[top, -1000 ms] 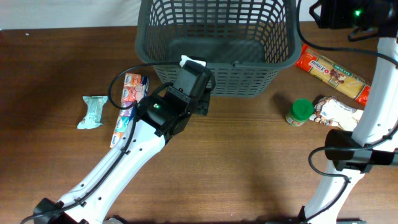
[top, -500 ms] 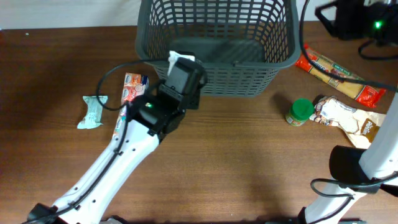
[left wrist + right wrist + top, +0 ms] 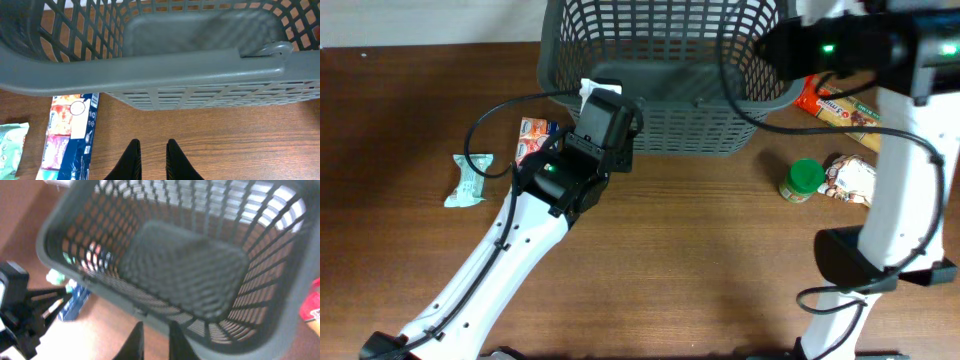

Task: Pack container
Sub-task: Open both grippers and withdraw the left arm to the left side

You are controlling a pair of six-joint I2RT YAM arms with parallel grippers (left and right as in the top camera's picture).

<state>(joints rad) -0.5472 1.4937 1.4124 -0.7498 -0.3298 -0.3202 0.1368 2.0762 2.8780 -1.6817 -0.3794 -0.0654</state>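
The container (image 3: 670, 102) is a large dark grey slotted basket at the back of the table, with nothing visible inside. My left gripper (image 3: 151, 147) hovers over bare wood just in front of the container's front rim (image 3: 150, 67), near its left corner. Its fingers stand close together with nothing between them. My right gripper (image 3: 155, 330) hangs above the container's right side, looking down into the basket (image 3: 55, 245). It is shut and holds nothing. A blue and red packet (image 3: 70, 135) lies left of the left gripper.
A pale green packet (image 3: 470, 180) lies at the far left, next to the blue and red packet (image 3: 530, 145). Right of the basket are a green-lidded jar (image 3: 802, 180), a white and brown packet (image 3: 852, 182) and an orange-red packet (image 3: 835, 105). The right arm's base (image 3: 860, 260) stands at the right front.
The right arm swung left from the table's right edge to over the basket, and its jaws closed. The left gripper shifted left along the basket's front, its jaws narrowing.
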